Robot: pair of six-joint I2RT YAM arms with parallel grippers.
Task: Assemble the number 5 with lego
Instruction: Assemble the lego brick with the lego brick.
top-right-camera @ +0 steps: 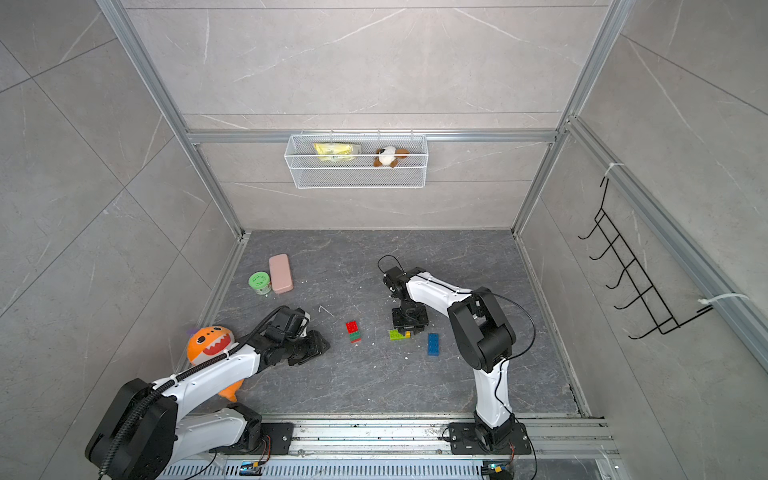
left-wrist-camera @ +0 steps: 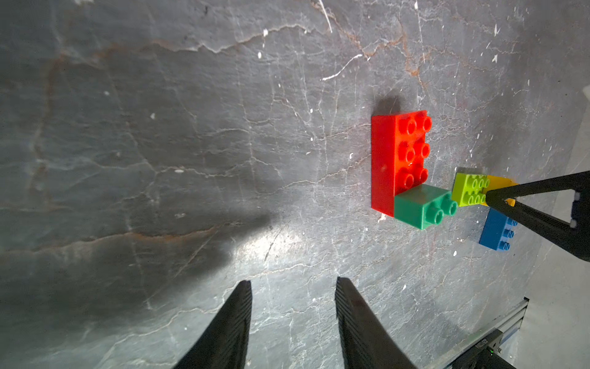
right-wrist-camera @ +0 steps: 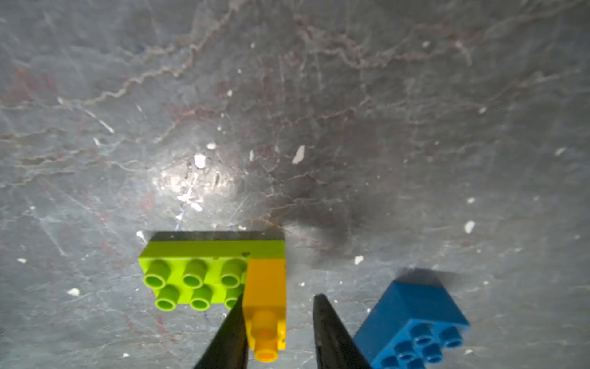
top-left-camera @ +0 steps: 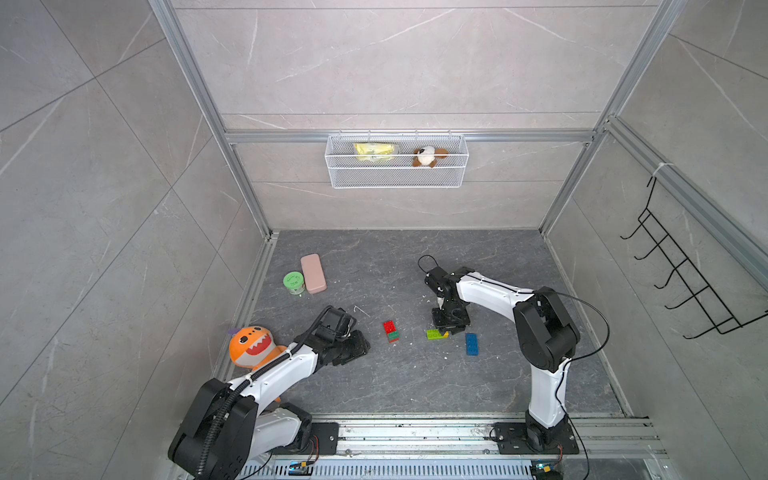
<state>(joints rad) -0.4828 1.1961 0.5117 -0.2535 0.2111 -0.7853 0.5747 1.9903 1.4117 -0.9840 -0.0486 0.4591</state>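
Grey veined stone tabletop point(top-left-camera: 407, 382) bears: red-and-dark-green plastic brick pair point(top-left-camera: 391, 331); lime-and-yellow brick pair point(top-left-camera: 434, 333); blue studded brick point(top-left-camera: 471, 344); pink rounded block point(top-left-camera: 313, 274); green round tub point(top-left-camera: 294, 282); orange plush shark point(top-left-camera: 251, 347).

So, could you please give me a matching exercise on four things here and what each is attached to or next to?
Things: 1 dark-green brick; 2 yellow brick; 3 blue brick; 4 pink block.
States: A lying apart, unattached; B beside the green tub; C attached to the red brick; D attached to the lime-green brick.
Pairs: 1-C; 2-D; 3-A; 4-B.
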